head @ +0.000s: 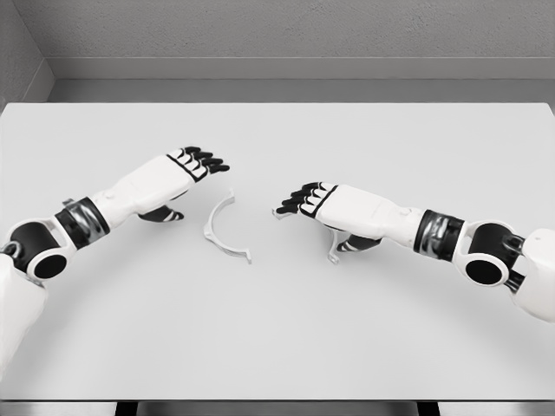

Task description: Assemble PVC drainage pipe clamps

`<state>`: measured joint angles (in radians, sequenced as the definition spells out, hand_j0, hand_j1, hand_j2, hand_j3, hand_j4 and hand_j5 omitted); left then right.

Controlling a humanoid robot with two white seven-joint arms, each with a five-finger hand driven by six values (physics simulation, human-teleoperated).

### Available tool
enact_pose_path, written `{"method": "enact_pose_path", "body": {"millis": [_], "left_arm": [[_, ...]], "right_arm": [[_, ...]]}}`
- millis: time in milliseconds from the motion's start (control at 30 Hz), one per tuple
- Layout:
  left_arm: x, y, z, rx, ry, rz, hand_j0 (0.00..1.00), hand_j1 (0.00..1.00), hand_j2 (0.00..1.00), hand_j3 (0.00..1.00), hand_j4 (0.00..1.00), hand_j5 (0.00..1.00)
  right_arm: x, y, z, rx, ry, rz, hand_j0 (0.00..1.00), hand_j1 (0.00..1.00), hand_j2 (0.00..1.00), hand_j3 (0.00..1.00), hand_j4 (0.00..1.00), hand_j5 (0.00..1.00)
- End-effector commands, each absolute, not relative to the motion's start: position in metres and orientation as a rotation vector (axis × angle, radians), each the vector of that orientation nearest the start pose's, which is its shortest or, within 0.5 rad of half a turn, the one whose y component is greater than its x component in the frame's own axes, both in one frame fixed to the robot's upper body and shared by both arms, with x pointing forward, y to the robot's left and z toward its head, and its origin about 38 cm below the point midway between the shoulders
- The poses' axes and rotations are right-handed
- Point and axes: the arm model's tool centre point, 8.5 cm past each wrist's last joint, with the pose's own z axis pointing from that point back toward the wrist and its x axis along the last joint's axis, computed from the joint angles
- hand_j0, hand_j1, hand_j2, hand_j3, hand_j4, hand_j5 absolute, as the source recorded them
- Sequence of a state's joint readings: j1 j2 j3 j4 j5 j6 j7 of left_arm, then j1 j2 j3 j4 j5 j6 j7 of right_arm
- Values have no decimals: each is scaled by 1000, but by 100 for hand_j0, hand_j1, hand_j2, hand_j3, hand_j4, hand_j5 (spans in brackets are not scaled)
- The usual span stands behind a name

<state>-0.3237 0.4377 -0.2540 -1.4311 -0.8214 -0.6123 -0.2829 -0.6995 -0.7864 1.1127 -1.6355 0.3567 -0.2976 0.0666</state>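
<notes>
A white half-ring pipe clamp (222, 230) lies flat on the white table (277, 329), curving from near the left hand down toward the middle. My left hand (192, 173) hovers just up and left of it, fingers relaxed and holding nothing. A second white clamp half (332, 247) lies mostly hidden under my right hand (299, 201); only its end tabs show. The right hand's fingers are extended over that piece, and I cannot tell whether the thumb below touches it.
The table's far edge is separated from a grey wall (277, 35) by a strip of floor. Its front edge runs along the bottom of the view.
</notes>
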Motion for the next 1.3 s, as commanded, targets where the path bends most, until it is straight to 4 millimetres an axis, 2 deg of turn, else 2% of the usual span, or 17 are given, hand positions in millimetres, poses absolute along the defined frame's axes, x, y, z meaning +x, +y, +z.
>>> {"method": "enact_pose_path", "body": {"millis": [0, 200, 267, 300, 433, 800, 967, 1267], "left_arm": [[419, 247, 132, 541, -1657, -1787, 100, 100, 100, 100, 100, 100], [428, 232, 132, 545, -1668, -1785, 100, 100, 100, 100, 100, 100], [429, 232, 132, 548, -1668, -1786, 100, 100, 100, 100, 100, 100], [429, 232, 132, 548, -1668, -1786, 100, 100, 100, 100, 100, 100], [429, 232, 132, 546, -1670, -1784, 100, 100, 100, 100, 100, 100], [435, 234, 128, 555, -1639, -1793, 100, 100, 100, 100, 100, 100], [438, 223, 121, 536, -1626, -1810, 100, 100, 100, 100, 100, 100], [439, 221, 117, 524, -1619, -1814, 100, 100, 100, 100, 100, 100]], "right_arm": [[387, -191, 150, -230, -1645, 1948, 100, 100, 100, 100, 100, 100], [386, -191, 148, -234, -1641, 1956, 100, 100, 100, 100, 100, 100], [388, -193, 143, -237, -1629, 1951, 100, 100, 100, 100, 100, 100], [388, -187, 140, -225, -1634, 1944, 100, 100, 100, 100, 100, 100], [388, -186, 140, -223, -1634, 1944, 100, 100, 100, 100, 100, 100], [382, -162, 136, -164, -1670, 1953, 100, 100, 100, 100, 100, 100], [383, -155, 139, -159, -1691, 1950, 100, 100, 100, 100, 100, 100], [386, -135, 144, -146, -1725, 1930, 100, 100, 100, 100, 100, 100]]}}
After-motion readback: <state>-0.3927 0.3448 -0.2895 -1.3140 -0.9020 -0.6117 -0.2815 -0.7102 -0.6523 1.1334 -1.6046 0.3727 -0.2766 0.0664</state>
